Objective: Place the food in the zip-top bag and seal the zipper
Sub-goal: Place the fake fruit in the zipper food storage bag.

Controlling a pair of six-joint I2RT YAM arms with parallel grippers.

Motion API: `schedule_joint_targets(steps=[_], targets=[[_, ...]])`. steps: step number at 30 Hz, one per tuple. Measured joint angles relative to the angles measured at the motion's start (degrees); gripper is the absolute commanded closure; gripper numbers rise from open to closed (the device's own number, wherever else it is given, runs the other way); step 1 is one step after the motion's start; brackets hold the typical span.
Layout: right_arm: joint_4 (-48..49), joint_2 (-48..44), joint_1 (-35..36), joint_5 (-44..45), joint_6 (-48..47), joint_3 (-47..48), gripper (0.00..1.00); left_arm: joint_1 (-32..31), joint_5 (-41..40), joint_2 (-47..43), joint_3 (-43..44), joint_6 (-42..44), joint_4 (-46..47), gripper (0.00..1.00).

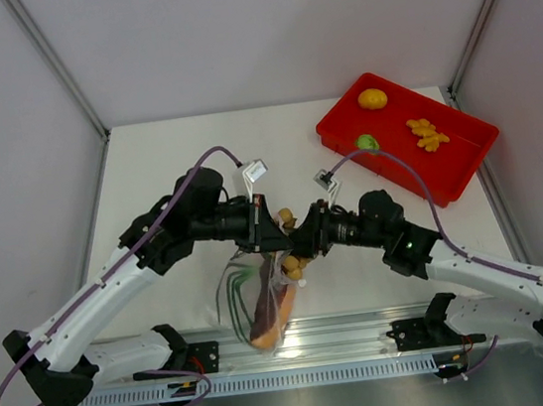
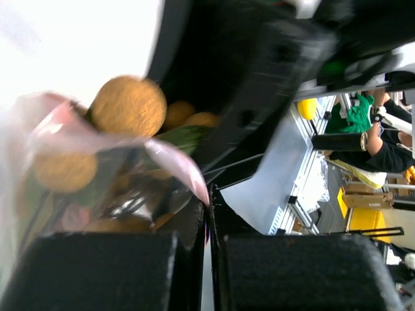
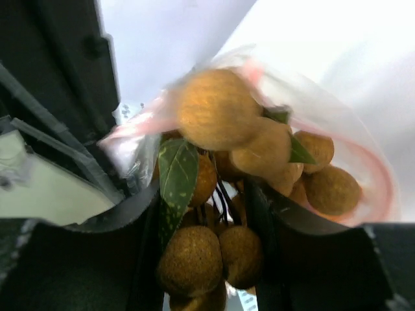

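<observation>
I see the zip-top bag [image 1: 261,302] hanging near the near edge of the worktop [image 1: 167,167], at centre, with orange and purple-red pieces inside. My left hand [image 2: 209,217] is closed on the bag's mouth at the pink zipper [image 2: 176,161]. My right hand [image 3: 206,210] grips a fruit bunch [image 3: 217,113] with green leaves, right at the bag's mouth. Far right, the red tray [image 1: 468,172] carries a yellow round fruit [image 1: 372,99], orange lumpy pieces [image 1: 426,132] and a green piece [image 1: 366,140].
</observation>
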Motion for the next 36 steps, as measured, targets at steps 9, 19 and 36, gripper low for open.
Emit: schedule_joint_targets(steps=[9, 19, 36], targets=[[12.85, 15.87, 6.32, 3.10, 14.03, -1.88, 1.00, 0.04, -3.08, 0.92, -0.83, -0.57, -4.48, 0.99], [9.55, 11.17, 4.57, 3.41, 12.33, -2.27, 1.00, -0.52, -2.67, 1.07, -0.70, -1.01, -1.36, 0.99], [0.96, -1.01, -2.58, 15.37, 34.91, -6.10, 1.00, -3.56, -1.18, 2.62, -3.34, -1.97, 6.29, 0.99]])
